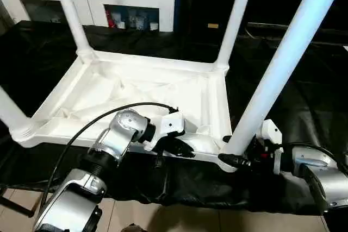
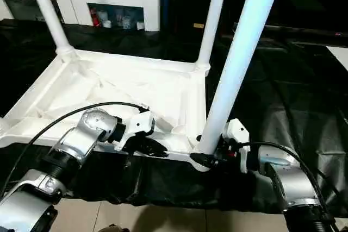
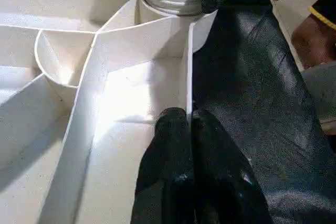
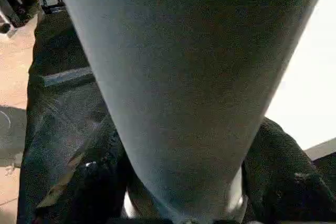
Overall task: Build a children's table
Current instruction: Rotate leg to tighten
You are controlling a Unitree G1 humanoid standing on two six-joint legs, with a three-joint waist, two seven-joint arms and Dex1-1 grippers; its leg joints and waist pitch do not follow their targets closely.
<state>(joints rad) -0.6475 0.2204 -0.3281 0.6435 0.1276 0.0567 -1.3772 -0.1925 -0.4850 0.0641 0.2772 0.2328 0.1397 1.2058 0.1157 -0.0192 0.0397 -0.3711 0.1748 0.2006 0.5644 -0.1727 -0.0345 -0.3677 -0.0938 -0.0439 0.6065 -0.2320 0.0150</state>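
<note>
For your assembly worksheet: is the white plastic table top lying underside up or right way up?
Underside up. The white plastic table top shows its ribbed underside, and the white tapered tube legs rise upward from its corner sockets.

No readable text, seemingly, anywhere.

glossy plastic table (image 1: pixel 136 93), crinkled (shiny) black cloth (image 1: pixel 304 101)

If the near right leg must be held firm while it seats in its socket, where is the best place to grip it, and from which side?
Grip the near right leg low, just above its corner socket, from the robot's right. The tube is widest there, and the tabletop blocks the other side. The right pincer already closes around it at that place.
</note>
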